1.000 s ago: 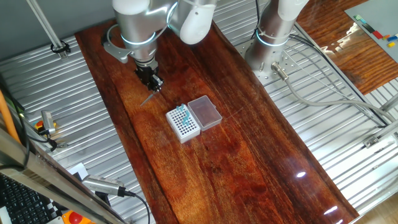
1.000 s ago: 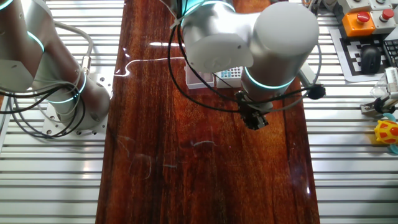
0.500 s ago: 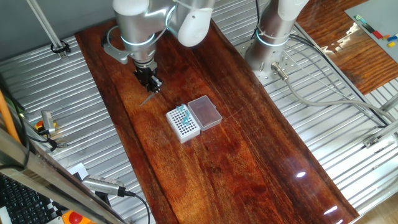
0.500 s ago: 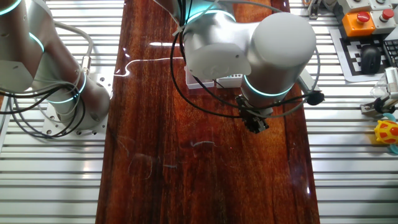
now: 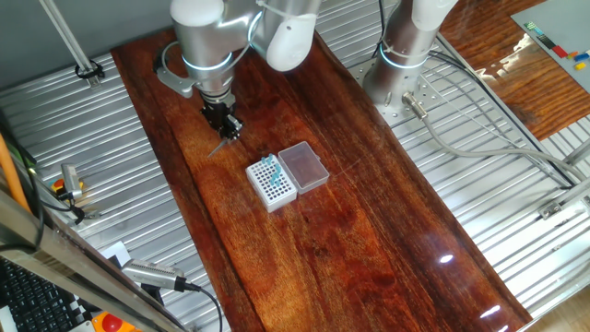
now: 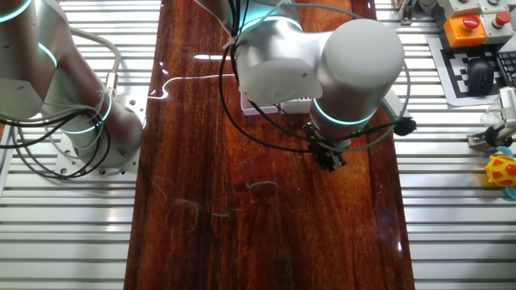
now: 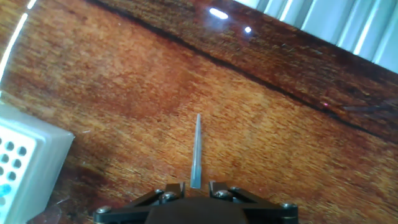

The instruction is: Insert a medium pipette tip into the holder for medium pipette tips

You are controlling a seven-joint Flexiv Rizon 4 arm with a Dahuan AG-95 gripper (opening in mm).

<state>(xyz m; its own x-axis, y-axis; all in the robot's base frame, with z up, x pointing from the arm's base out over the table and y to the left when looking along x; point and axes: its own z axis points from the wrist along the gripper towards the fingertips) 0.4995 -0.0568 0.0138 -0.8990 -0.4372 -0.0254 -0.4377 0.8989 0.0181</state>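
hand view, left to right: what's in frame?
holder → left finger → tip → right finger

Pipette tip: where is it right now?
The tip sticks out from between the pincer fingers in the hand view. In one fixed view it hangs over the wood up-left of the holder, not yet over its holes.
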